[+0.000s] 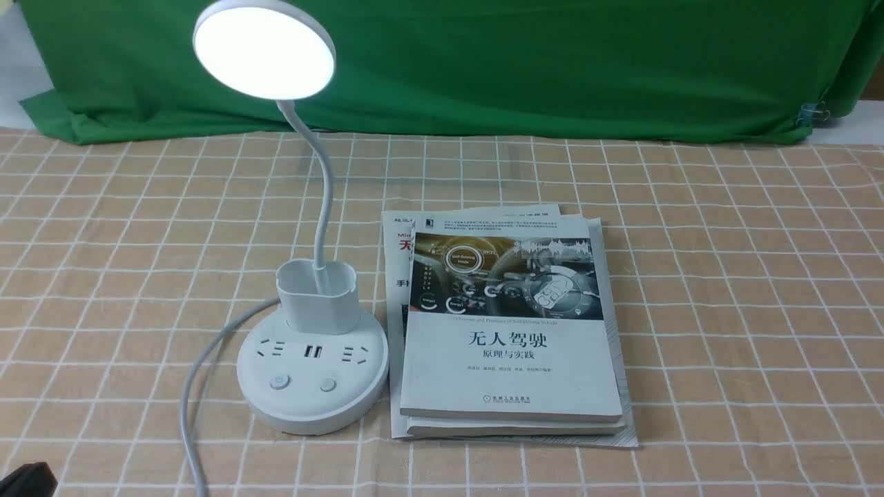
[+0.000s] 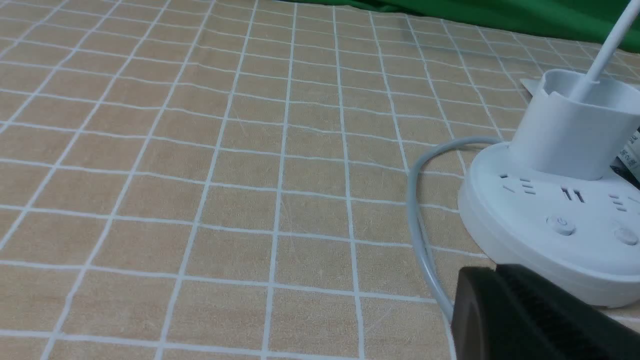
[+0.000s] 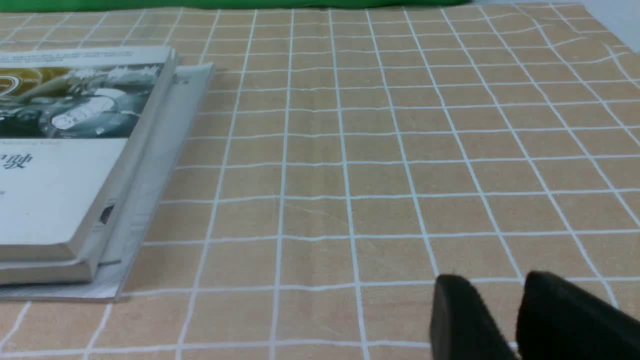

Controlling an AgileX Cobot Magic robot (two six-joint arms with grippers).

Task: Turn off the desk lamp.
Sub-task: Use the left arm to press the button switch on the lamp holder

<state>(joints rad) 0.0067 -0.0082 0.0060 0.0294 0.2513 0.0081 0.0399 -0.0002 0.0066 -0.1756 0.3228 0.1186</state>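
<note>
The white desk lamp stands left of centre, and its round disc head (image 1: 264,52) is lit. Its thin neck bends down into a small cup (image 1: 318,300) on the round base (image 1: 312,407). The base has sockets and two buttons (image 1: 279,382) (image 1: 328,384) on its near side. In the left wrist view my left gripper (image 2: 495,272) is shut and empty. It hovers above the cloth, well to the front left of the base (image 2: 525,250). My right gripper (image 3: 495,282) is slightly open and empty over bare cloth, far from the lamp.
The lamp's grey cord (image 1: 197,386) curves off the base's left side toward the front edge, to the right of my left gripper (image 2: 417,215). A stack of books (image 1: 511,331) lies right of the base. A green cloth (image 1: 518,62) hangs at the back. A checked tablecloth (image 1: 725,276) covers the table.
</note>
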